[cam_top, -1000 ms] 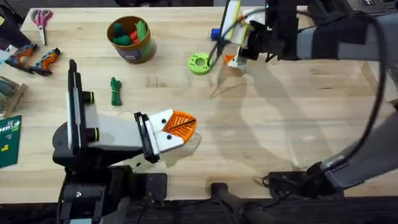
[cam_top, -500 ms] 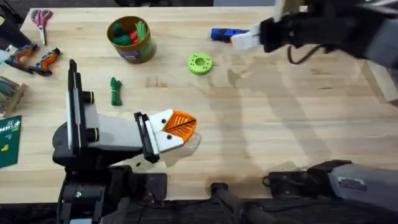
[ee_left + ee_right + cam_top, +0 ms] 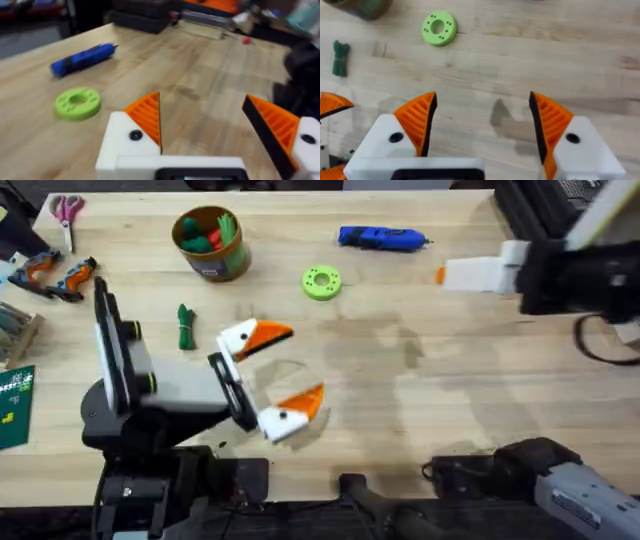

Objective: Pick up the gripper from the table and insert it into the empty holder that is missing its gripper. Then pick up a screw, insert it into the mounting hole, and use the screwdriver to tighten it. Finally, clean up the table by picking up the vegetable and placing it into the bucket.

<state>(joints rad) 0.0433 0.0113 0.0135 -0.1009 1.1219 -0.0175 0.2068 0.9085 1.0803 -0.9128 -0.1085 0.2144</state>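
The blue screwdriver [image 3: 380,238] lies flat at the table's far side, also seen from the left wrist [image 3: 82,59]. The dark green vegetable [image 3: 186,326] lies on the wood just in front of the bucket [image 3: 210,242], which holds several toy pieces. My left gripper [image 3: 300,362] stands open over the table's middle left, with nothing between its orange pads [image 3: 145,120]. My right gripper [image 3: 445,275] hovers at the right, beside and in front of the screwdriver, open and empty [image 3: 482,120]. The gripper piece and its screw are in place, with no holder left empty.
A flat lime-green ring [image 3: 321,282] lies between the bucket and the screwdriver. Scissors [image 3: 67,208] and orange-handled pliers [image 3: 55,275] sit at the far left edge. A green card [image 3: 15,405] lies by the left arm's base.
My left gripper has gone from shut to open. The right arm has swung away to the right, uncovering the screwdriver, which lies alone on the table.
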